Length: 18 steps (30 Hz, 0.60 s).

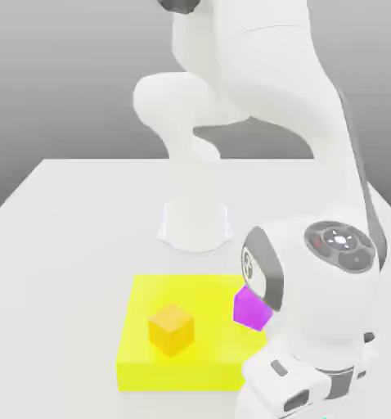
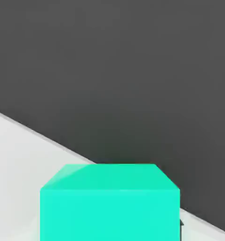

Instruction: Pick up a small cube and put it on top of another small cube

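One teal cube (image 2: pixel 109 202) is seen right under the hand, near the table (image 1: pixel 84 204) edge. The hand is clenched, seemingly on it. Next, it must be lifted toward 11 o'clock, onto another cube.

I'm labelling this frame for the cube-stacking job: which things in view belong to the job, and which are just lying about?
Job: teal cube, close up in the hand view; magenta cube and orange cube, possible bases.

Lying about: yellow slab under the orange cube; table.
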{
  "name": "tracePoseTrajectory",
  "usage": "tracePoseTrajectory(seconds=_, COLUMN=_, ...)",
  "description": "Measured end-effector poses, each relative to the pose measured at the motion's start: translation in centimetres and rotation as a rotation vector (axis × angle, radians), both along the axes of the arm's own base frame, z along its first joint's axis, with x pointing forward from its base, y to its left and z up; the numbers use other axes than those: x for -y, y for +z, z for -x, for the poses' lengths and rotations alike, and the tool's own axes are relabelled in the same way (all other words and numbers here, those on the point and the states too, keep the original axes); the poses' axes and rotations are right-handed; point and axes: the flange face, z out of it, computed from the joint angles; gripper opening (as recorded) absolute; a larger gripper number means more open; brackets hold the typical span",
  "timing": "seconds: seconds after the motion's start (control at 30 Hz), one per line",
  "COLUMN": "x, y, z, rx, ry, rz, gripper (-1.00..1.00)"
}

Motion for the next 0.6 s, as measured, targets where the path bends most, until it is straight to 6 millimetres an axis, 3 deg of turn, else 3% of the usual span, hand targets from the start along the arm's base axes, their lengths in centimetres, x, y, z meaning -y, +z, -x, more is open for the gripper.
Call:
tracePoseTrajectory(seconds=0.17, x=-0.7, y=6.0, z=0.8, rx=-0.002, ry=0.011, rz=-0.009, gripper=-1.0)
tracePoseTrajectory(seconds=0.47, x=-7.4, y=10.6, z=13.2, rx=-0.016, ry=0.18, rz=-0.063, gripper=-1.0)
tracePoseTrajectory(seconds=0.6, x=-8.6, y=11.3, z=19.3, rx=-0.015, ry=0.262, rz=-0.05, gripper=-1.0)
